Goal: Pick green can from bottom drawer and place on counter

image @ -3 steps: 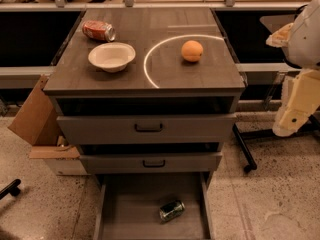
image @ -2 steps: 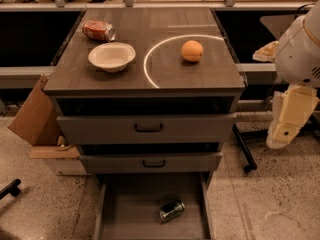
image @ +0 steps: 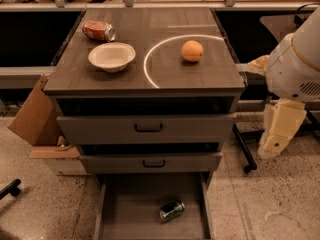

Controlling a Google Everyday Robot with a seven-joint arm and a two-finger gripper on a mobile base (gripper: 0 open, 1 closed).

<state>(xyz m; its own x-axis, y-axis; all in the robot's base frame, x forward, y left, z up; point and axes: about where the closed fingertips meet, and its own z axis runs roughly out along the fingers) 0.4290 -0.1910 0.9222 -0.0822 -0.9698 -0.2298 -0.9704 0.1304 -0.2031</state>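
**Green can (image: 171, 210) in the open bottom drawer (image: 132, 211); your claw (image: 280, 131) off to the side.**
Look to 6 o'clock: the can is small, dark green and shiny, lying on its side on the drawer's flat floor, right of middle, clear of the walls. Your claw hangs at 3 o'clock beside the cabinet, well apart from the can; it is fully open. On the tabletop (image: 200, 76) at 12 o'clock sit an orange (image: 191, 50), a white bowl (image: 112, 56) and a red can (image: 98, 30).
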